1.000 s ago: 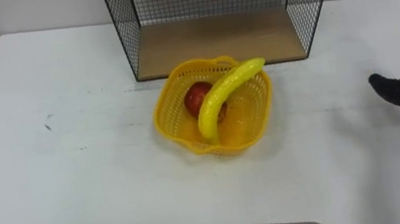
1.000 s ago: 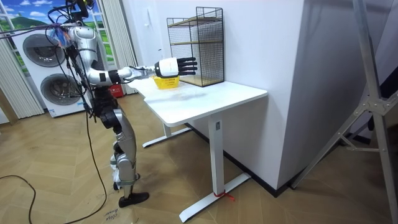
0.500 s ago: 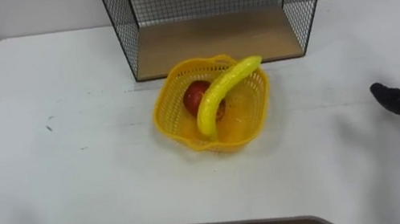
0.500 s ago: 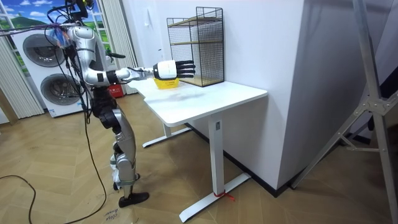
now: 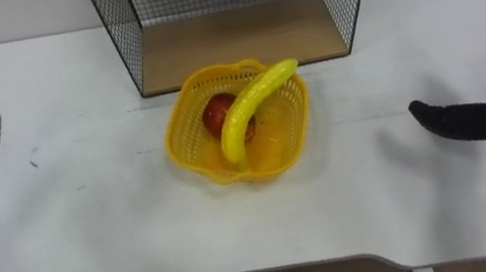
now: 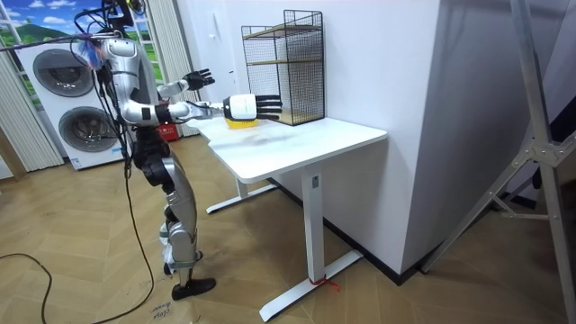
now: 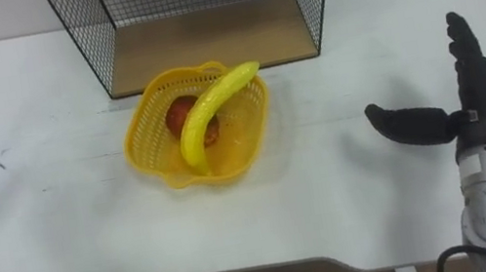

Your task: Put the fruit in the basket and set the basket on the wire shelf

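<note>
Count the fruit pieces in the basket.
2: a banana lying across the basket, and a red fruit partly under it at the left. More could be hidden beneath the banana.

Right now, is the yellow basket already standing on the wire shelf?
No, the basket, holding the banana and a red fruit, stands on the white table in front of the wire shelf.

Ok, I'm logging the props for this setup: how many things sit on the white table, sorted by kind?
Baskets: 1, a yellow plastic basket.
Fruit: 2, a long yellow banana and a round red fruit, both inside it.
Shelves: 1, a black wire shelf with a wooden base.
Total: 4.
</note>
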Controlling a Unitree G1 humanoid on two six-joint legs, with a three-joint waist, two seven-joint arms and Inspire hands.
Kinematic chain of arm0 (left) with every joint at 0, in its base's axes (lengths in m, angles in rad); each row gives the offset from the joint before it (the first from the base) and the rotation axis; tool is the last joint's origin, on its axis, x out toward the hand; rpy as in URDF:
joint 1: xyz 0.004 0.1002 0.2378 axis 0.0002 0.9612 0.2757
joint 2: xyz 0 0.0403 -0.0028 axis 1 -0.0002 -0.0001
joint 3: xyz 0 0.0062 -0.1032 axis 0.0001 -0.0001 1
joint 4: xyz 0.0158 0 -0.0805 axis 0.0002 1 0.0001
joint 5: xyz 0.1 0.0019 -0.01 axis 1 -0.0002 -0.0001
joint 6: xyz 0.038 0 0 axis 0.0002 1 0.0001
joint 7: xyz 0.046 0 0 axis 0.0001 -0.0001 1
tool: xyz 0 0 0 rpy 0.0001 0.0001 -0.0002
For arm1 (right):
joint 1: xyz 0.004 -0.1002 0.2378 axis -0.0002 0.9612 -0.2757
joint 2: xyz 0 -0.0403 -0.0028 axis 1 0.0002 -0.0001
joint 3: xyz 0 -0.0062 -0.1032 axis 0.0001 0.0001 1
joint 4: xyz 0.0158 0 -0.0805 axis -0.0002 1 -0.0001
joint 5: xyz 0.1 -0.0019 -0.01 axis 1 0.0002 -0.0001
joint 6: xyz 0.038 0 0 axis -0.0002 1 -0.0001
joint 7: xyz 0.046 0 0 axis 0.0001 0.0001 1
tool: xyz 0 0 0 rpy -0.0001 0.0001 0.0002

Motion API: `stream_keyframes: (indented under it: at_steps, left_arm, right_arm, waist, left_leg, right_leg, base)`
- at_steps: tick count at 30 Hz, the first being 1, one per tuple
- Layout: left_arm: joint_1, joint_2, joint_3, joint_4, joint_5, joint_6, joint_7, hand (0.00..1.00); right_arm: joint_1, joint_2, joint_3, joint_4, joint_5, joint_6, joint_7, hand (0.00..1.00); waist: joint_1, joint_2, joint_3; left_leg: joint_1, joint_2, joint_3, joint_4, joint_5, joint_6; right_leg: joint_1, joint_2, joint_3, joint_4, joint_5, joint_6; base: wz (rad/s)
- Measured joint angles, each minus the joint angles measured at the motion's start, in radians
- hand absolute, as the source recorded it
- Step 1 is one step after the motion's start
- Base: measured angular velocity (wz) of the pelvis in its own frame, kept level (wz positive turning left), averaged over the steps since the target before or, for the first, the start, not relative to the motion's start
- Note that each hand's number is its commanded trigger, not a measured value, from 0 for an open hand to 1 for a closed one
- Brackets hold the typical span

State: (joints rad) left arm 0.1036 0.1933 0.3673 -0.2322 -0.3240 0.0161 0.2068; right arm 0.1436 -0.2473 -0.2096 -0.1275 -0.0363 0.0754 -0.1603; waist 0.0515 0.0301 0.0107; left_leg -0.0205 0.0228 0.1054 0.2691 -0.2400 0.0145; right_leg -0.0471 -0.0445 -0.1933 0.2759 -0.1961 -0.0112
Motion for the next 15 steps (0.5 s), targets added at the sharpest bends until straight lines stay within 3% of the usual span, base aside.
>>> stream_keyframes:
  at_steps: [7, 15]
  left_arm:
    - [-0.003, 0.0, -0.077, 0.033, -0.002, 0.013, -0.122, 0.0]
    - [-0.003, -0.009, -0.177, 0.035, -0.036, 0.014, -0.219, 0.0]
  right_arm:
    - [-0.02, 0.006, 0.048, 0.004, 0.039, 0.0, 0.015, 0.0]
    - [-0.025, 0.043, 0.108, 0.002, 0.172, 0.0, 0.153, 0.0]
  waist:
    - [-0.025, -0.007, 0.0037]
    - [-0.05, -0.014, 0.003]
  left_leg:
    - [0.008, 0.0, 0.003, -0.016, 0.001, 0.002]
    - [0.019, 0.002, 0.023, -0.015, 0.001, 0.002]
  right_leg:
    - [-0.006, 0.001, 0.005, -0.001, 0.0, 0.0]
    - [0.001, 0.002, 0.018, 0.002, 0.0, 0.0]
  base:
    - [-0.04]
    - [-0.03]
